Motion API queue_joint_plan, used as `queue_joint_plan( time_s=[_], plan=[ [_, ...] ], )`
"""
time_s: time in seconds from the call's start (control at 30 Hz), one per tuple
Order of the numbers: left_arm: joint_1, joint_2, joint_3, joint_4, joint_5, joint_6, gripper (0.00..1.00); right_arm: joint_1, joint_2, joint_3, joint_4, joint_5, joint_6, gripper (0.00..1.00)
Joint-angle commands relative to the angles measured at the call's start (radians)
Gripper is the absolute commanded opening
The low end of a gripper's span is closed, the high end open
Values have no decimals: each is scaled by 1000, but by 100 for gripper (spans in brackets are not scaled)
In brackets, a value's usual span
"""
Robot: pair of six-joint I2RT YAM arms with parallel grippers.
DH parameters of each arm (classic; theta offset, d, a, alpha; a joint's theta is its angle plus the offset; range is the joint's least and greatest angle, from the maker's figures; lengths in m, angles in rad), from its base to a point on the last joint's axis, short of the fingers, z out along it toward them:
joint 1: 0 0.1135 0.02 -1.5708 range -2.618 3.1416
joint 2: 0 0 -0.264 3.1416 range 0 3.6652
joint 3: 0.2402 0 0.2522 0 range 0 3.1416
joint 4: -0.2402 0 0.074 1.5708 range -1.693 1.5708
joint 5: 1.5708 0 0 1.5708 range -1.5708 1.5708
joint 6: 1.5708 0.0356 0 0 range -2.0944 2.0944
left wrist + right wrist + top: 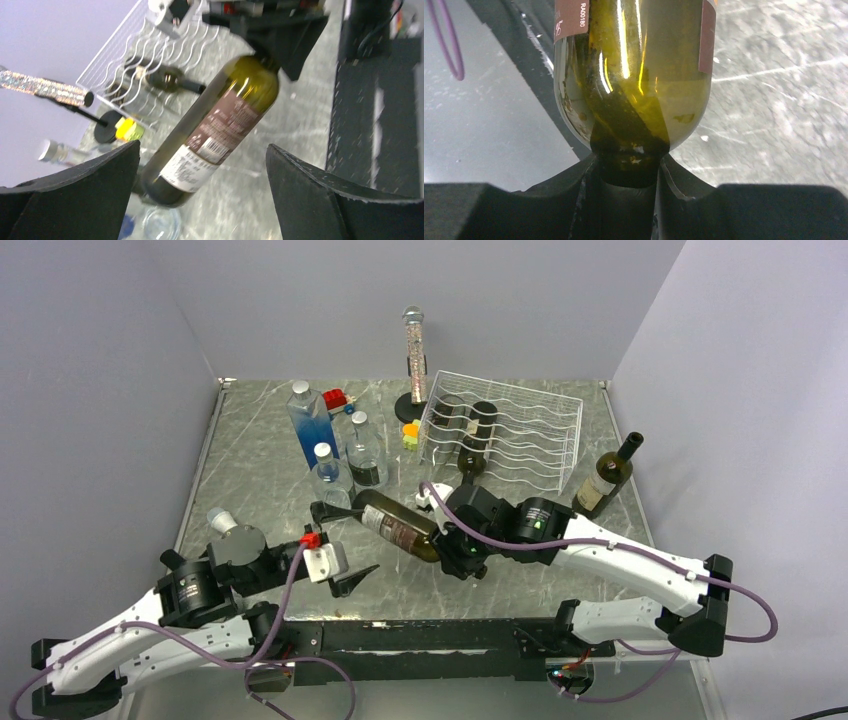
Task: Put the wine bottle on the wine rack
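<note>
A dark green wine bottle [398, 524] with a brown and white label hangs almost level above the table's middle, base to the left. My right gripper [452, 542] is shut on its neck; the right wrist view shows the bottle's shoulder [634, 75] wedged between my gripper's [629, 170] fingers. My left gripper [345, 545] is open and empty just left of the bottle's base; its wrist view shows the bottle [220, 125] beyond the open gripper [203, 150]. The white wire wine rack [530, 415] stands at the back right, and also shows in the left wrist view [150, 50].
A dark bottle [478, 435] lies in the rack's left cradle. Another wine bottle [606, 478] stands right of the rack. A blue bottle [310, 425], two clear plastic bottles [365, 450], a glitter tube on a stand [413, 355] and small toys [410, 432] crowd the back left.
</note>
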Motion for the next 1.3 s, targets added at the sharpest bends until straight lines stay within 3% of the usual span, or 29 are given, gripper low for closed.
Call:
queue_joint_plan(
  time_s=[0.0, 0.17, 0.37, 0.5, 0.87, 1.03, 1.27],
  plan=[
    [2, 28, 24, 217, 63, -223, 99, 0, -52, 116, 21, 171, 34, 0],
    [3, 69, 41, 260, -22, -414, 99, -49, -78, 153, -87, 251, 20, 0],
    [3, 161, 162, 157, -371, -678, 99, -185, -113, 114, -106, 237, 62, 0],
    [3, 216, 187, 97, -509, -747, 99, -234, -123, 62, -110, 197, 78, 0],
    [3, 215, 151, 85, -493, -760, 99, -432, -242, -100, -132, 184, 60, 0],
    [3, 138, 107, 158, -513, -739, 99, -499, -221, -112, -114, 153, 67, 0],
    [3, 114, 127, 128, -527, -732, 99, -541, -158, -133, -49, 101, 105, 0]
  ],
)
